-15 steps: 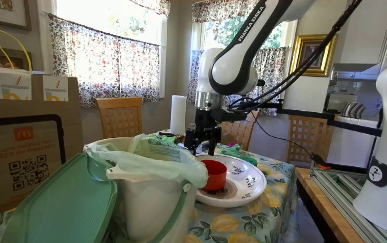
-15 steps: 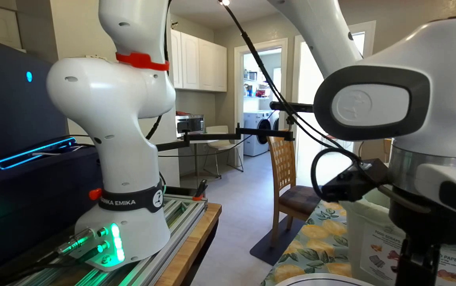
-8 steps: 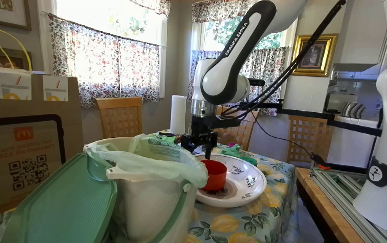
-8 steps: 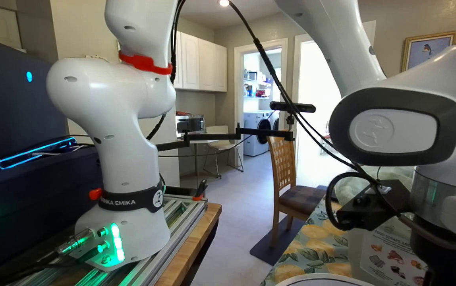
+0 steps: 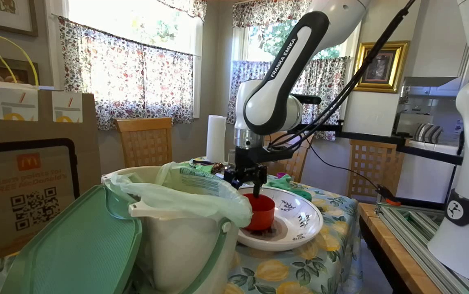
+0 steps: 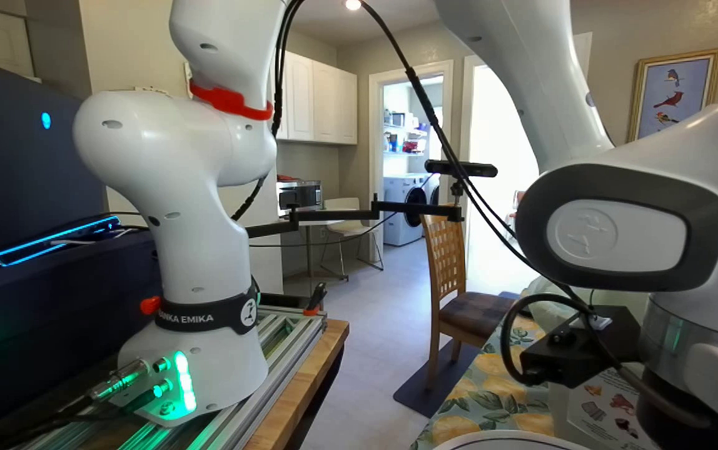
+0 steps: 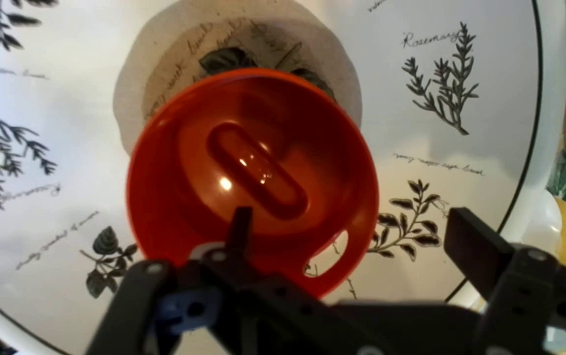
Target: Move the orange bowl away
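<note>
The orange bowl (image 5: pixel 261 212), small and red-orange, sits upright in the white plate (image 5: pixel 304 218) in an exterior view. In the wrist view the orange bowl (image 7: pixel 268 153) is seen from above, with a slot in its rim at lower right. The white plate (image 7: pixel 441 158) has herb drawings. My gripper (image 7: pixel 351 222) is open, its fingers wide apart. One finger is over the bowl's inside; the other is outside its rim, over the plate. In an exterior view my gripper (image 5: pixel 247 190) is at the bowl's rim; I cannot tell whether it touches. In an exterior view only the plate's rim (image 6: pixel 509 439) shows.
A white tub (image 5: pixel 189 241) with a pale green liner stands close beside the bowl and plate. Its green lid (image 5: pixel 79 241) leans against it. A paper bag (image 5: pixel 34 171), a paper towel roll (image 5: pixel 216 139) and a green cloth (image 5: pixel 289 186) are around the table.
My gripper has come down from above the plate to the bowl's rim, shifting slightly left and then back right in an exterior view. The bowl and plate have not moved.
</note>
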Tool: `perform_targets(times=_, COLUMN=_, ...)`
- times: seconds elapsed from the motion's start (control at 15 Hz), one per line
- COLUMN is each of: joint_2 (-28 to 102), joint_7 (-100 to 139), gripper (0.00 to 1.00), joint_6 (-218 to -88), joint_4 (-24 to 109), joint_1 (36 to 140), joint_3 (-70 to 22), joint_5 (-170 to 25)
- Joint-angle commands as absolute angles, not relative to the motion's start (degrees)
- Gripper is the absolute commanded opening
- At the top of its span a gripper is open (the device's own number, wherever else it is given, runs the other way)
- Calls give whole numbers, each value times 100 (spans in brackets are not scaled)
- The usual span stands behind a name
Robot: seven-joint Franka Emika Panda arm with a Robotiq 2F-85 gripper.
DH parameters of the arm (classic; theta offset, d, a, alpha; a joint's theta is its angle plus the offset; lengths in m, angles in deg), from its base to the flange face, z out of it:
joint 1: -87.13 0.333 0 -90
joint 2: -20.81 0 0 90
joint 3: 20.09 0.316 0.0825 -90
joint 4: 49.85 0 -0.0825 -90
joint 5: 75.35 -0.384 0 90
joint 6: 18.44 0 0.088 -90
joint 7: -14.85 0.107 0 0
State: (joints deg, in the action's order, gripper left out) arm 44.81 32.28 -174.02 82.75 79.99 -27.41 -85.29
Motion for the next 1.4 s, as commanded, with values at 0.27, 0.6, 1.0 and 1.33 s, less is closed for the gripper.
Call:
perform_targets(times=0.27, joint_2=4735, joint_7=3303, gripper=56, joint_6=-17445, joint_4=8108, joint_1=8095, joint_3=-2726, joint_5=-8667)
perform_targets(times=0.6, joint_2=4740, joint_7=3268, gripper=18, joint_6=-17393, joint_4=8091, joint_1=8060, joint_3=-2690, joint_5=-8733)
perform_targets(times=1.0, joint_2=4697, joint_7=3366, gripper=0, joint_6=-17410, joint_4=8100, joint_1=8123, joint_3=-2760, joint_5=-8732)
perform_targets(times=1.33, joint_2=4053, joint_7=3185, gripper=1, joint_6=-17155, joint_4=7908, joint_1=7976, joint_3=-2475, joint_5=-9189)
